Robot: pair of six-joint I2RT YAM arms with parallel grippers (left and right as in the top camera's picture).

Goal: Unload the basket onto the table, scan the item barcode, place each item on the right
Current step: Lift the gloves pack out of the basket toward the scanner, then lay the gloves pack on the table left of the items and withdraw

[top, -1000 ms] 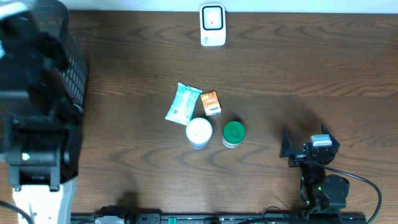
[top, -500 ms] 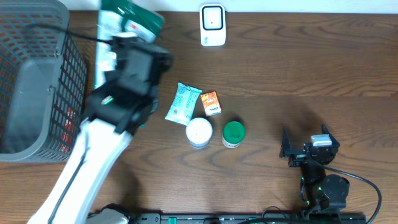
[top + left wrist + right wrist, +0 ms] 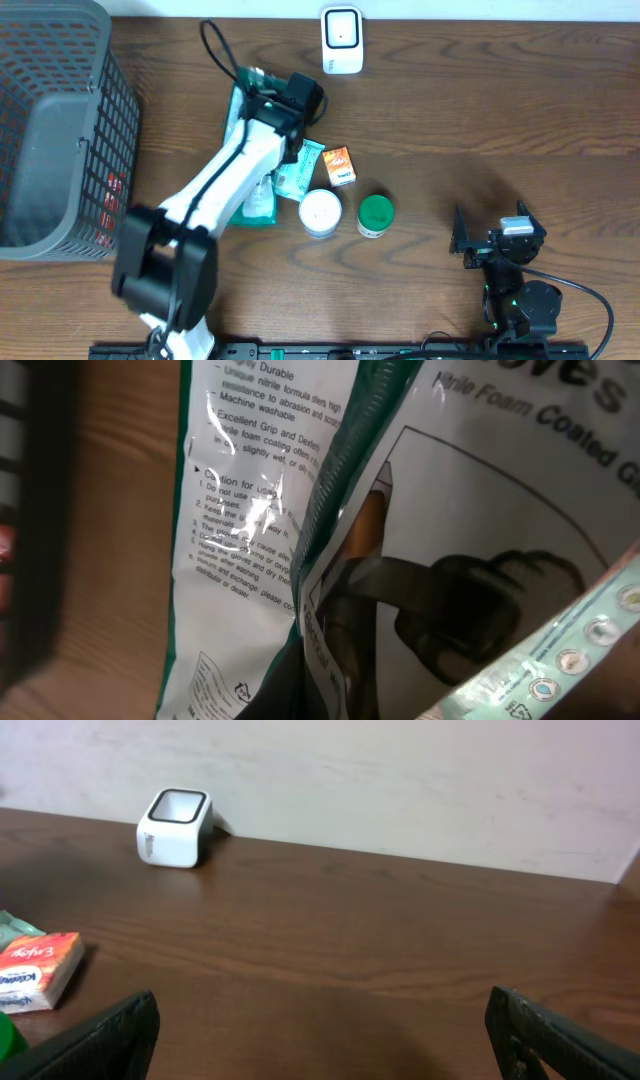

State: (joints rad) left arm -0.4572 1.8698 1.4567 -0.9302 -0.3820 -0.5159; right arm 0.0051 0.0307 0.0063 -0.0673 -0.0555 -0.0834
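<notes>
L gripper (image 3: 285,105) clamping shut on glove bag (image 3: 240,115), bag lying long-axis near-to-far under L arm (image 3: 215,190), w/ scanner (image 3: 341,40) sitting beyond & right of it, L arm being nearer; R gripper (image 3: 488,232) idling spread wide, well apart.

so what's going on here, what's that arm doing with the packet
The left gripper is shut on a green and white packet of gloves, with the arm stretched across the table toward the white scanner at the far edge. The packet is short of the scanner. The right gripper sits open off to the side, holding nothing. A tissue pack, an orange box and two jars lie mid-table.
</notes>
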